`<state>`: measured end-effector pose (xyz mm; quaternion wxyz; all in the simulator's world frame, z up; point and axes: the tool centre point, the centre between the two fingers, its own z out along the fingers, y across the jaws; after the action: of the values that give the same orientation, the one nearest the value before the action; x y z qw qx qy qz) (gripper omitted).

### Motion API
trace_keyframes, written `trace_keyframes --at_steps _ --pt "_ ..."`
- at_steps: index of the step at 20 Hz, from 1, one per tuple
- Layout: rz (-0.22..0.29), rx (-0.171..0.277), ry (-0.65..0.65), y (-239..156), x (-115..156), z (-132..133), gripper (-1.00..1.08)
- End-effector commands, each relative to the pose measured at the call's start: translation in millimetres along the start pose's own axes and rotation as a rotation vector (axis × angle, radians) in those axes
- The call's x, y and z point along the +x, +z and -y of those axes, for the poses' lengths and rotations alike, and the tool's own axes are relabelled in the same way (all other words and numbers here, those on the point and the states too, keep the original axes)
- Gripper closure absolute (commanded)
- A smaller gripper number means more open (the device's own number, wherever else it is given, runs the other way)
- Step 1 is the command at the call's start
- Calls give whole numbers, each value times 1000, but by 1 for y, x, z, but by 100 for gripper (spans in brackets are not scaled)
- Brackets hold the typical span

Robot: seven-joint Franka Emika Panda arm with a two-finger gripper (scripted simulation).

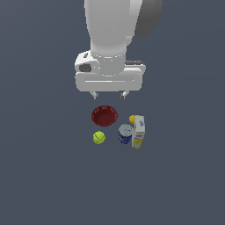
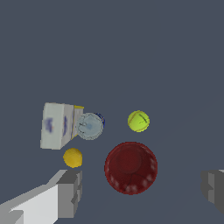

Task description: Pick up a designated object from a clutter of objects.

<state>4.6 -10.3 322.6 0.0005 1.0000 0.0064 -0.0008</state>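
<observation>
The orange-yellow fruit [image 1: 132, 118] lies on the grey floor, half hidden behind the yellow-and-white box [image 1: 139, 131]; it shows fully in the wrist view [image 2: 72, 157]. My gripper [image 1: 108, 94] hangs open and empty high above the clutter, roughly over the dark red bowl [image 1: 104, 115]. In the wrist view the fingers [image 2: 70, 192] stand wide apart, with the bowl [image 2: 131, 167] between them and the fruit close to one finger. The greenish-yellow tennis ball [image 1: 99, 137] and the blue can with a silver top [image 1: 125, 133] sit nearer the front.
The box [image 2: 59, 125] touches the can [image 2: 90, 126] and stands close beside the fruit. The tennis ball [image 2: 138, 121] lies apart from the others. The flat grey floor [image 1: 44, 176] surrounds the cluster.
</observation>
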Motion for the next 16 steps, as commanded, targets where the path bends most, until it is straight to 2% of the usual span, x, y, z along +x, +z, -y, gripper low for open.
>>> trace_keyframes --at_steps 1,9,16 --pt "0 0 0 0 0 0 -92" --pt "14 -27 -59 7 -1 19 -92" --pt "15 -29 -64 8 -1 21 -92"
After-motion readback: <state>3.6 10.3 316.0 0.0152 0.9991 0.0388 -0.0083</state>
